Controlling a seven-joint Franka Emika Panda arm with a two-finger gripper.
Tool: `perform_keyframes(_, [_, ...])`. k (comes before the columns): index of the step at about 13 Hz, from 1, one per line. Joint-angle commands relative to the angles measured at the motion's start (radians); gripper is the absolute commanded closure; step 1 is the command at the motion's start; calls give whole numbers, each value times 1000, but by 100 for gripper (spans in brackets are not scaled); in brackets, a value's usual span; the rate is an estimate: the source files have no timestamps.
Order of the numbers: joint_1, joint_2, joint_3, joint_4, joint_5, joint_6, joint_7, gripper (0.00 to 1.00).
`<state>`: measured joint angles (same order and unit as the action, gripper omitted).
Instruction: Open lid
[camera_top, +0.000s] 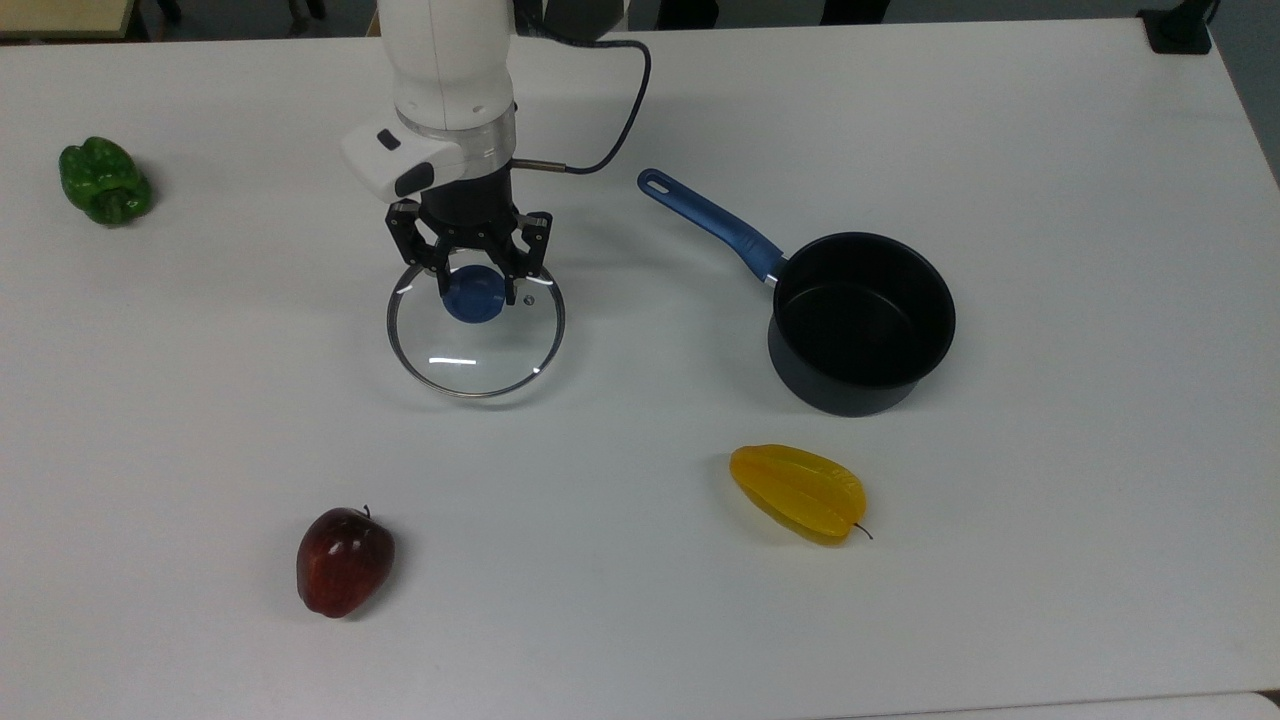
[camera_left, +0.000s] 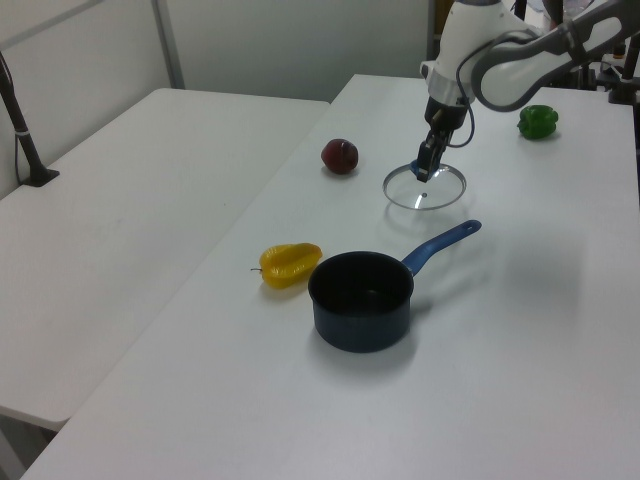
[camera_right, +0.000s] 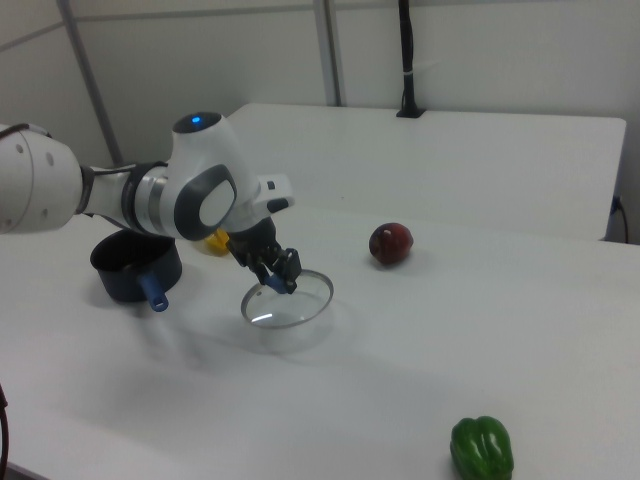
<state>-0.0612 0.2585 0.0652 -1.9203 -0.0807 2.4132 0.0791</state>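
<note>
One lid (camera_top: 476, 335), off its saucepan (camera_top: 862, 322) and well apart from it toward the top view's left, hangs low over the table (camera_top: 640, 600) with your gripper (camera_top: 474, 287) clamped on its blue knob (camera_top: 474, 296). The carry looks nearly done. Next, you lower it flat, then part the jaws.

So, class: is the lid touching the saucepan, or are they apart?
Apart. The top view shows the lid well to the left of the saucepan, with bare table between them.
</note>
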Motion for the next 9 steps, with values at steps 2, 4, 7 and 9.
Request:
perform_keyframes(2, [-8,60,2,-22,21,128,-32,61])
perform_keyframes(4, [-20,68,2,-20,22,147,-32,60])
perform_keyframes(7, [-26,82,2,-16,21,149,-33,26])
perform_keyframes(9, [-26,79,2,-16,21,142,-41,0])
